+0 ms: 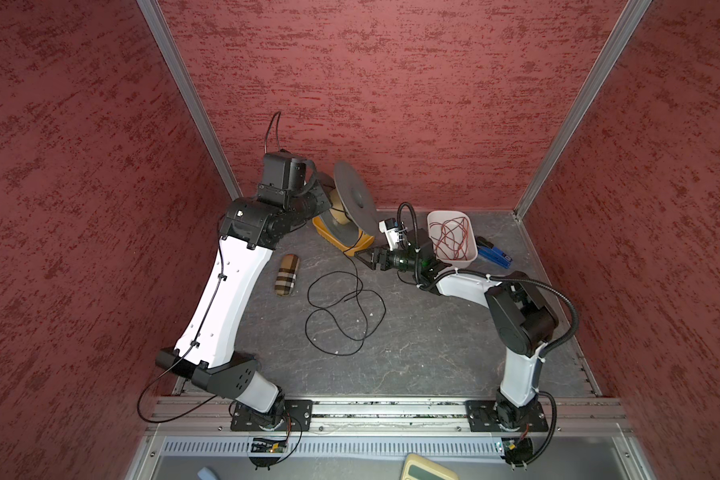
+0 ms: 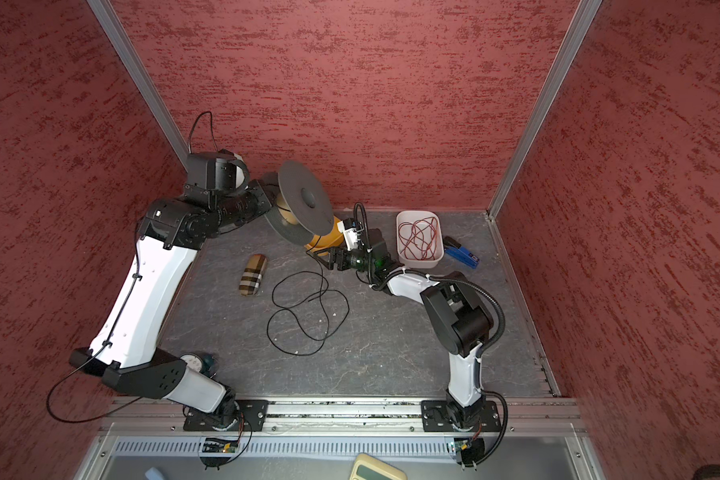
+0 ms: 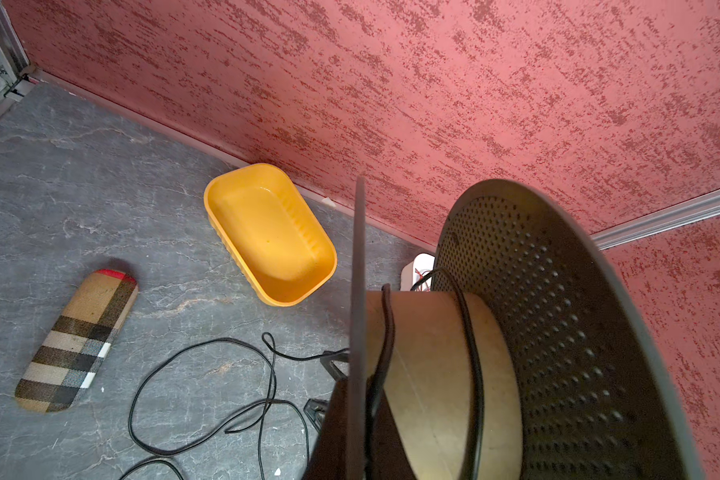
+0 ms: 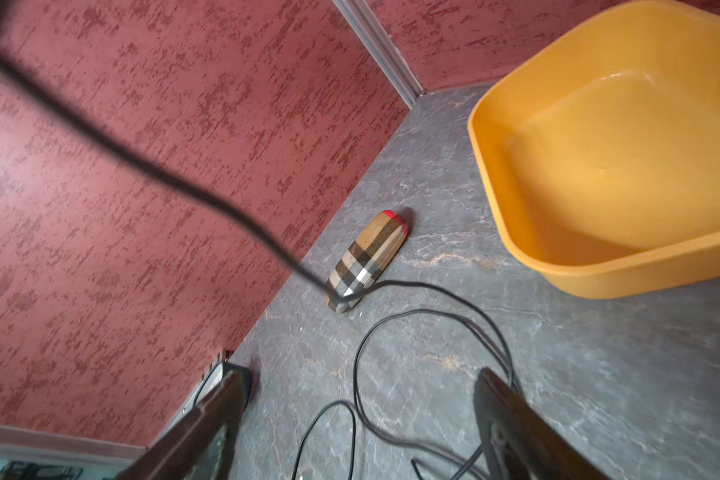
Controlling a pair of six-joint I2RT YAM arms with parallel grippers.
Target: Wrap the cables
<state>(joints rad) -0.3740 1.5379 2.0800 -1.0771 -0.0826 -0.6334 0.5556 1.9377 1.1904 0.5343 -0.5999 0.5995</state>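
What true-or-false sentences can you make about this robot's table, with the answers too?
1. The left gripper holds the spool up in the air. True.
2. The yellow tub is full of wires. False: it is empty; the red wires lie in the white tub.
3. The right gripper has its fingers shut. False: they stand wide open.
4. Most of the black wire lies in loops on the table. True.

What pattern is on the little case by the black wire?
Tan plaid case with black and white stripes; clearest in the left wrist view.
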